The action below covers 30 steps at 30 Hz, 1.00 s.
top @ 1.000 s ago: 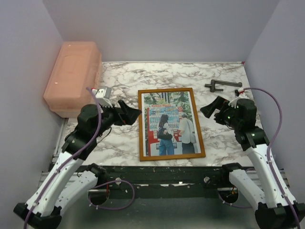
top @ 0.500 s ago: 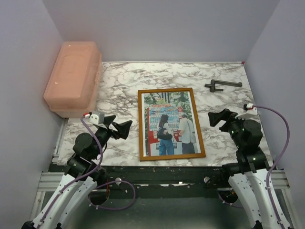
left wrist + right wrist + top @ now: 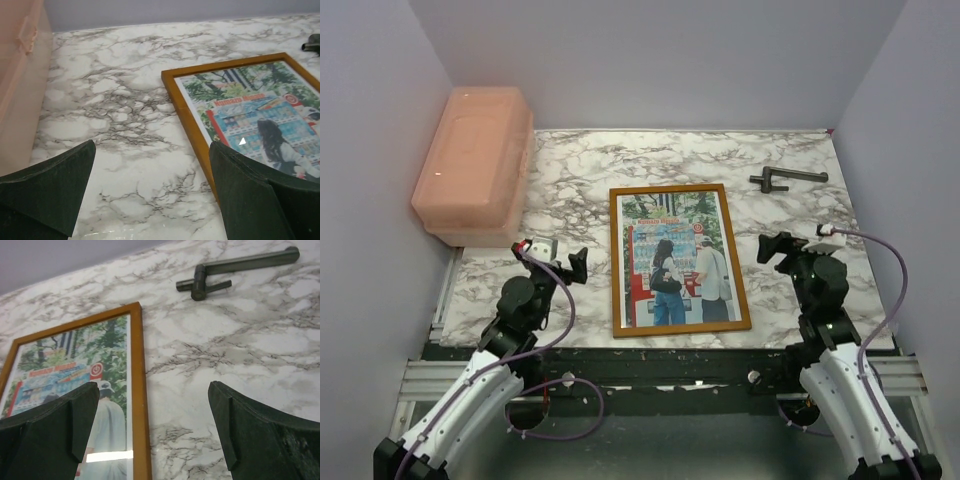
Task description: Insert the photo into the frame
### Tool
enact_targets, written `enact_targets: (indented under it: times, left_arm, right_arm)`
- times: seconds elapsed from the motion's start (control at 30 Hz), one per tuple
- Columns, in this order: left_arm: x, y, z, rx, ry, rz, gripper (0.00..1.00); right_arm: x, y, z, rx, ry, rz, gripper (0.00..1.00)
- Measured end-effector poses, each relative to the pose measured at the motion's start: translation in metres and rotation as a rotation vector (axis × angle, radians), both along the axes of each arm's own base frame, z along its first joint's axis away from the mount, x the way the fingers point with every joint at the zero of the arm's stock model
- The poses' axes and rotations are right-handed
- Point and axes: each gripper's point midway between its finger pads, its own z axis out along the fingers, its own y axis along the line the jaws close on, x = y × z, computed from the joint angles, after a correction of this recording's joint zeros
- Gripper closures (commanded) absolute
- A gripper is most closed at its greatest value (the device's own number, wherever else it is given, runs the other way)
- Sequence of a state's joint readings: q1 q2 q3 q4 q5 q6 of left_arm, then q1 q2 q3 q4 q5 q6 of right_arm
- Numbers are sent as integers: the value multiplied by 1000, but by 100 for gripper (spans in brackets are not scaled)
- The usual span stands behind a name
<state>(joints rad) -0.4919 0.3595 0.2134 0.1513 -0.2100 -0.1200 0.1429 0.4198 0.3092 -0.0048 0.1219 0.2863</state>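
We look down on a desk (image 3: 570,165) covered in white marble pattern with grey veins, closed in on three sides by plain pale lilac walls (image 3: 650,60). A black rail (image 3: 660,362) runs along its near edge, where the two arms are bolted. In the middle of the desk, towards the near edge, the frame (image 3: 617,262) lies flat, a thin orange-brown wooden border turned a little off square. The photo (image 3: 675,265) lies inside it, filling the opening, with green leaves at the far end and two people at red-and-white machines below. At the far left, against the wall, sits a closed pink plastic box (image 3: 472,160), well apart from the frame. At the far right lies a dark metal tool (image 3: 788,178) with a long bar and a short cross-piece, flat on the marble and apart from the frame's far right corner. The left hand (image 3: 152,145) is to the left of the frame, its fingers spread wide with nothing between them. The right hand (image 3: 153,385) is to the right of the frame, also spread wide and holding nothing, with the frame's right edge and the tool in its view.
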Motion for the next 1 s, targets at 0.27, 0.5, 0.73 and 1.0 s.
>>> enact_targets:
  times: [0.27, 0.5, 0.73, 1.0]
  left_arm:
    - [19, 29, -53, 117, 34, 166, 1]
    - [32, 52, -65, 156, 25, 259, 2]
    - [53, 74, -57, 173, -1, 345, 1]
    - [87, 74, -44, 230, -51, 337, 2]
  right_arm:
    - [28, -12, -60, -40, 155, -90, 0]
    - [39, -14, -75, -59, 79, -100, 0]
    - [40, -16, -99, -85, 78, -103, 0]
    - [71, -14, -101, -118, 82, -99, 0]
